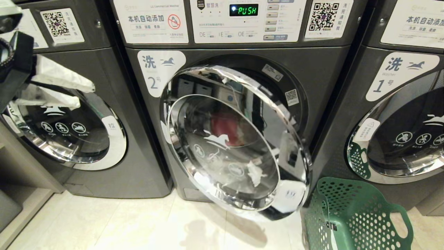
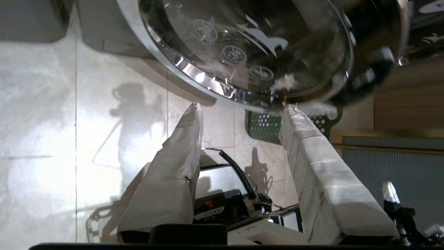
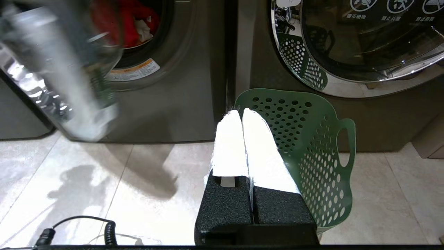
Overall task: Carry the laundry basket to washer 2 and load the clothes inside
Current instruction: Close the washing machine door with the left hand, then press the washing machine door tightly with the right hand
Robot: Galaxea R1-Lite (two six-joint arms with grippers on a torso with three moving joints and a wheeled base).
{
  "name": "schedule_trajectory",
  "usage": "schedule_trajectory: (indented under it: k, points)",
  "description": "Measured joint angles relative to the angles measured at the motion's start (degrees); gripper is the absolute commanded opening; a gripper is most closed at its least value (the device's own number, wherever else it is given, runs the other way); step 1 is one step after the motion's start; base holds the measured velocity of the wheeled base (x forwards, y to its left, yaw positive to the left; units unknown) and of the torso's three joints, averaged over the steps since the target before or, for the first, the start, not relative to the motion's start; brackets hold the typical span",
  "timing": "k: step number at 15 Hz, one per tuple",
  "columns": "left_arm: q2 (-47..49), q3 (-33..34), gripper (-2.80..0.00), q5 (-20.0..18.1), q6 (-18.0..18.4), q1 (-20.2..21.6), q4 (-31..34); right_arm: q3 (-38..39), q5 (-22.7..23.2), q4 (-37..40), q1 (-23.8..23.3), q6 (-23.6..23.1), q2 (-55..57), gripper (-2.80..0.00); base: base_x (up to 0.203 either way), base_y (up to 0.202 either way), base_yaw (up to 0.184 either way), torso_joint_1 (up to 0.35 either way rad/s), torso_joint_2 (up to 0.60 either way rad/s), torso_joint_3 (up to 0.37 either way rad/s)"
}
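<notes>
Washer 2 [image 1: 322, 76], dark grey with a white "2" label, fills the middle of the head view. Its chrome-ringed door [image 1: 277, 114] stands partly swung out. Bright red clothes [image 3: 128, 21] with a bit of white lie in its drum, and show red through the door glass [image 1: 225, 128]. The green laundry basket [image 1: 350, 215] stands on the floor at the washer's right foot, with nothing showing inside it [image 3: 312, 146]. My left gripper [image 1: 86, 96] hangs at upper left, open and empty [image 2: 241, 106], aimed toward the door [image 2: 242, 45]. My right gripper [image 3: 241, 111] is shut, low before the basket.
Washer 1 [image 1: 399, 104] stands to the right behind the basket, door closed. Another grey machine [image 1: 69, 132] with a closed round door stands to the left, behind my left gripper. Pale tiled floor [image 1: 121, 225] lies in front. A coiled cable [image 3: 107, 229] runs near my base.
</notes>
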Motion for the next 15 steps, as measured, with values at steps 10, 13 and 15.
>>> schedule_trajectory:
  k: [10,13,15]
  points:
    - [-20.49,11.81,-2.8,36.76,2.55,-20.75,-1.05,-23.72,22.72,2.71,0.71,-9.05,30.81,-2.8,0.0,0.0,0.0,0.0,0.0,0.0]
    - [-28.52,15.85,-2.8,41.75,5.34,-21.51,0.18,-30.22,27.83,-5.38,4.21,-11.26,57.17,-2.8,0.0,0.0,0.0,0.0,0.0,0.0]
    - [-32.28,17.51,-2.8,42.73,7.31,-21.45,0.34,-35.25,27.34,-13.08,6.67,-12.28,74.16,-2.8,0.0,0.0,0.0,0.0,0.0,0.0]
